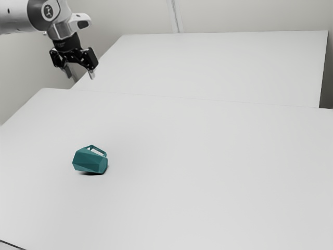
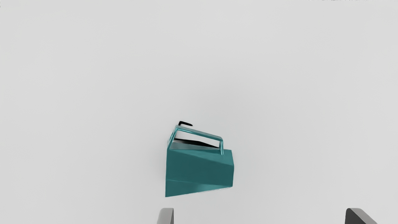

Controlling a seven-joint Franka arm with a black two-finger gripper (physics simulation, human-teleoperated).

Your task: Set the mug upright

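Exterior view: the mug (image 1: pixel 90 162) lies on its side, below and well apart from the spread tool (image 1: pixel 80 76).

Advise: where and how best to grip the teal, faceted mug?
Probably its long handle bar, from above, the open, black two-finger claw turned to close across it. The mug lies sideways, that bar standing off the body over a gap one finger might enter.

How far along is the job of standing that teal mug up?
Nothing looks done: the mug lies on its side on the table. Nothing is in hand: the gripper hangs open, raised well clear of the mug. Left to do: reach down, grip it, turn it upright, release.
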